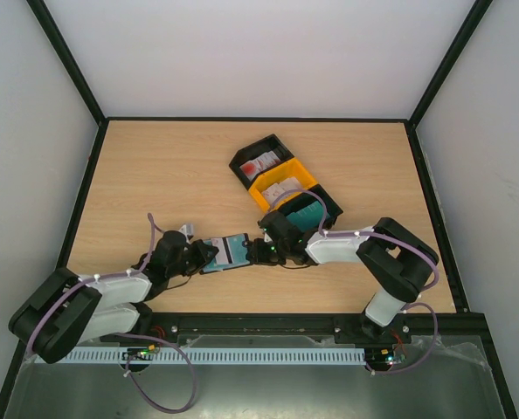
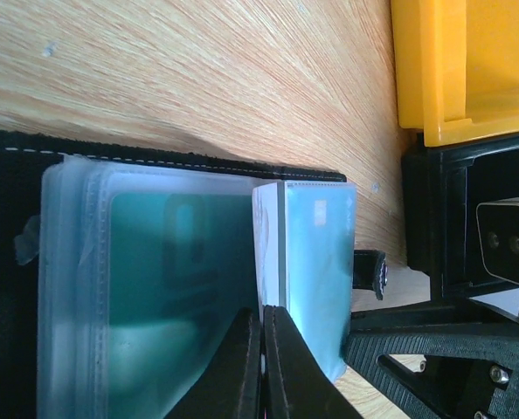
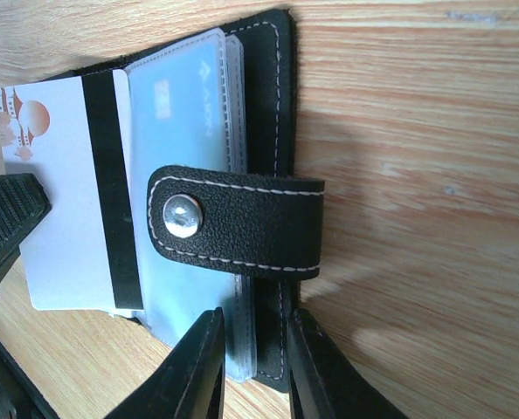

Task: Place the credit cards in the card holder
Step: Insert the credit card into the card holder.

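The black card holder (image 1: 234, 249) lies open on the table between my two grippers. In the left wrist view its clear sleeves (image 2: 155, 288) hold teal cards. My left gripper (image 1: 207, 256) is shut on a white card with red blotches (image 3: 63, 236), seen edge-on between its fingertips (image 2: 270, 236) at the sleeves. That card has a black stripe and lies partly over the sleeves. My right gripper (image 1: 266, 250) is part open at the holder's edge (image 3: 281, 113), one jaw each side of sleeves and cover, just below the snap strap (image 3: 242, 227).
Three trays stand in a row behind the right gripper: a black tray (image 1: 251, 155) with red-and-white cards, a yellow tray (image 1: 305, 177) with pale cards, a black tray (image 1: 331, 207) with teal cards. The yellow tray (image 2: 452, 70) shows close in the left wrist view.
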`<act>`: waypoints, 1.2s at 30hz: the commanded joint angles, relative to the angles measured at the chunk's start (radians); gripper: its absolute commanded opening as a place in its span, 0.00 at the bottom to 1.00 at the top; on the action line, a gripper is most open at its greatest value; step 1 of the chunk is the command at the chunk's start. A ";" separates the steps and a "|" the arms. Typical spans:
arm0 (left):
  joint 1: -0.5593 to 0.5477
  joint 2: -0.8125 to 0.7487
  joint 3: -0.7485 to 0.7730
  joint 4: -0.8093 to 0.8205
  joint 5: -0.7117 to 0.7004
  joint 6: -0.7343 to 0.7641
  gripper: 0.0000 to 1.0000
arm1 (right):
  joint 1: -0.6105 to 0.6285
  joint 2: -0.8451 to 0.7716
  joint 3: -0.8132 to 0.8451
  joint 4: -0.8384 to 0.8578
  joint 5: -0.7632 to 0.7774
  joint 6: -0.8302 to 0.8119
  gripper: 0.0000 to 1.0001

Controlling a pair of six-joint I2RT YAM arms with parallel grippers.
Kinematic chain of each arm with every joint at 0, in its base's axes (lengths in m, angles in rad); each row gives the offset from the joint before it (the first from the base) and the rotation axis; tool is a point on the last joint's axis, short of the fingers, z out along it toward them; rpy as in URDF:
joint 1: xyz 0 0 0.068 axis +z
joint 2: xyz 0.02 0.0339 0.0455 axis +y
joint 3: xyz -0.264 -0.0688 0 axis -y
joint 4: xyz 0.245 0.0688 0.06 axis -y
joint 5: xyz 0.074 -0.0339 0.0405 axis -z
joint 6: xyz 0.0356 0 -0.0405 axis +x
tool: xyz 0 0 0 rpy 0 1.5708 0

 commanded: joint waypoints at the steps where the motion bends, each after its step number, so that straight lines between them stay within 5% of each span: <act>1: -0.003 0.013 -0.029 -0.044 0.018 -0.006 0.03 | 0.008 0.043 -0.022 -0.039 0.041 0.011 0.21; 11: 0.020 -0.050 -0.017 -0.190 -0.029 0.038 0.03 | 0.008 0.047 -0.018 -0.042 0.039 0.004 0.21; 36: 0.021 0.089 -0.001 -0.080 0.067 0.080 0.03 | 0.010 0.057 -0.023 -0.018 0.004 -0.002 0.18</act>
